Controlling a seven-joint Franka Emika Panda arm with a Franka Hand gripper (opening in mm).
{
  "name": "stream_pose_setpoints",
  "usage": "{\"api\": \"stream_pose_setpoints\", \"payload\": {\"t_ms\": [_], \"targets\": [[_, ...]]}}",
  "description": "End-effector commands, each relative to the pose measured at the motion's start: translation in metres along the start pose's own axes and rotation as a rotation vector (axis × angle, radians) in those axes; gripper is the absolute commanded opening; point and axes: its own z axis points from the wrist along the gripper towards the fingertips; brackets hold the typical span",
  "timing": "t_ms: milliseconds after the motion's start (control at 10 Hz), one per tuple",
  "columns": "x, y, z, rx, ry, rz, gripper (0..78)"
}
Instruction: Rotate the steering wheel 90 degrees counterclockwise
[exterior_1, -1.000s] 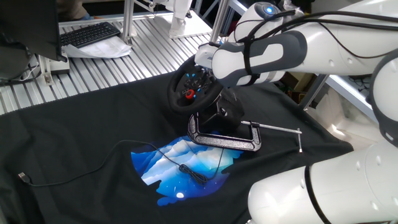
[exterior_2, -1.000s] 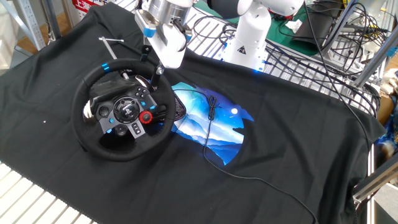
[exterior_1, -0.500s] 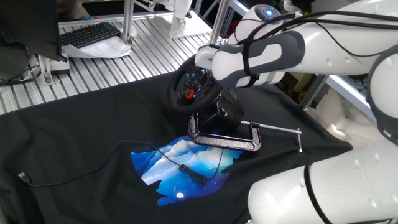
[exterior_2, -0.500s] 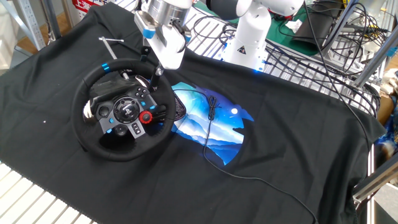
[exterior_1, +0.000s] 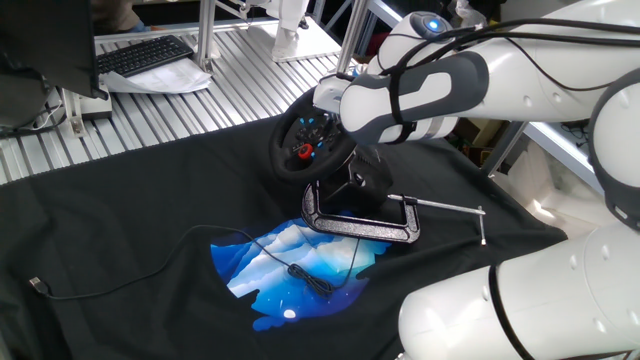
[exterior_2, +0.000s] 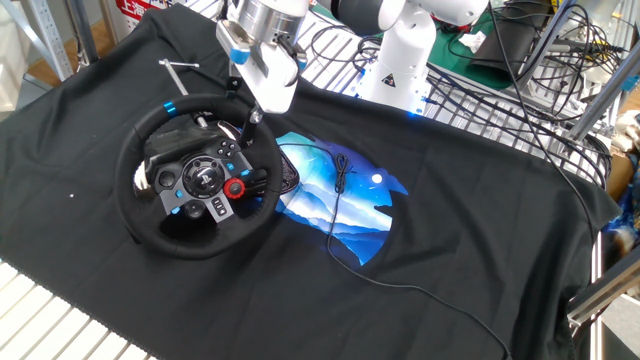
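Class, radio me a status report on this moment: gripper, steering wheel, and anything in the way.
Gripper at the steering wheel rim's upper right, jaws open. Blue stripe sits upper left. C-clamp at the base, cable alongside; neither blocks the rim.

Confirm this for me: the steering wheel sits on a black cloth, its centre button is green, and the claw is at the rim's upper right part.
Not quite. The centre button on the steering wheel is black, not green; the other fixed view, facing the wheel, shows it plainly. The rest stands: the wheel sits on the black cloth, and the claw is at the rim's upper right part.
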Motion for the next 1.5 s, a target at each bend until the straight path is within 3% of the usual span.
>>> {"api": "stream_pose_setpoints", "payload": {"t_ms": [100, 400, 500, 1500], "targets": [[-0.0015, -0.0006, 0.0002, -0.005, -0.008, -0.002, 77.5], [-0.0024, -0.0023, 0.0017, -0.005, -0.011, -0.008, 77.5], [-0.0024, -0.0023, 0.0017, -0.005, -0.011, -0.008, 1.1], [-0.0024, -0.0023, 0.0017, -0.005, -0.011, -0.008, 1.1]]}}
